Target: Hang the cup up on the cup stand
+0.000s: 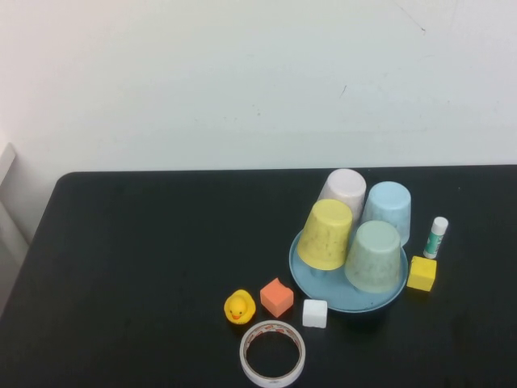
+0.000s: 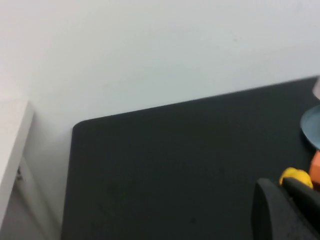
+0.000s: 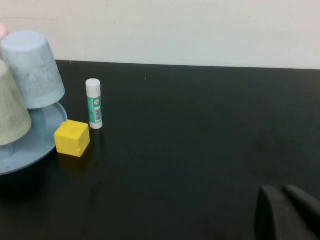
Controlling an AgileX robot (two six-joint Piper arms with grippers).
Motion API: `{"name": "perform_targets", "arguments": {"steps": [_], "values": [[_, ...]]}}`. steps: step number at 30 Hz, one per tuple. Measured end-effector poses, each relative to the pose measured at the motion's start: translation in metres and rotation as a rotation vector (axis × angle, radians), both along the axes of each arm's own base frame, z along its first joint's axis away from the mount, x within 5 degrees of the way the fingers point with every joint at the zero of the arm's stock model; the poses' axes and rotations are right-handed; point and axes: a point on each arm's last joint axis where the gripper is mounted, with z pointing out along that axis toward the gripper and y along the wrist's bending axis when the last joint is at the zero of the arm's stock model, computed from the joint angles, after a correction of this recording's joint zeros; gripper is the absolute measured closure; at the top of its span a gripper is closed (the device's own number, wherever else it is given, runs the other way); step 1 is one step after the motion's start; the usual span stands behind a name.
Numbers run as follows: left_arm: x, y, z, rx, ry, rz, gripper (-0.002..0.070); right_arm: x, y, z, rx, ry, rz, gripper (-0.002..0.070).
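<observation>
At the right gripper (image 3: 285,194): clenched on nothing, high over the black table (image 1: 145,267), out of the high view. Well apart from it, the cup stand (image 1: 311,275), a light blue dish with four cups upturned over its pegs. On the stand's near side, closest to this gripper among the four, the cup (image 1: 375,256), mint green, mouth down, tilted slightly outward. Behind the cup, farther from the gripper, the light blue cup (image 1: 387,212); beside the cup on the side away from the gripper, the yellow cup (image 1: 325,234); farthest off, at the back, a pale pink cup (image 1: 342,191).

Between this gripper and the stand, two obstacles: a yellow cube (image 3: 73,138) just beside the dish rim (image 3: 30,147), and a glue stick (image 3: 94,103) upright behind the cube. Otherwise bare table up to the gripper.

At the left gripper (image 2: 283,186): likewise clamped shut and empty, high over the table, also outside the high view. Just past its fingertips, a rubber duck (image 2: 296,177); beyond the duck, an orange cube (image 2: 315,170), then the stand. In front of the stand too, a white cube (image 1: 314,313) and a tape roll (image 1: 272,353).
</observation>
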Motion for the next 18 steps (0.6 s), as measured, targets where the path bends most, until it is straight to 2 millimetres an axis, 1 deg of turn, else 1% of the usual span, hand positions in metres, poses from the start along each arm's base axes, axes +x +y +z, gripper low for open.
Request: {"name": "perform_targets", "arguments": {"steps": [5,6,8,11,14,18], "values": [[0.006,-0.003,-0.015,-0.097,-0.026,0.098,0.0676,0.000,0.000,0.000,0.000,0.000,0.000,0.0678],[0.009,-0.002,-0.023,-0.098,-0.046,0.134,0.0676,0.000,0.000,0.000,0.000,0.000,0.000,0.0678],[0.012,-0.002,-0.033,-0.066,-0.060,0.153,0.0676,0.000,0.000,0.000,0.000,0.000,0.000,0.0678],[0.014,-0.002,-0.045,0.041,-0.073,0.144,0.0676,0.000,0.000,0.000,0.000,0.000,0.000,0.0678],[0.014,-0.003,-0.045,0.103,-0.080,0.124,0.0676,0.000,0.000,0.000,0.000,0.000,0.000,0.0678],[0.013,-0.003,-0.050,0.115,-0.026,0.124,0.0676,0.000,0.000,0.000,0.000,0.000,0.000,0.0678]]}}
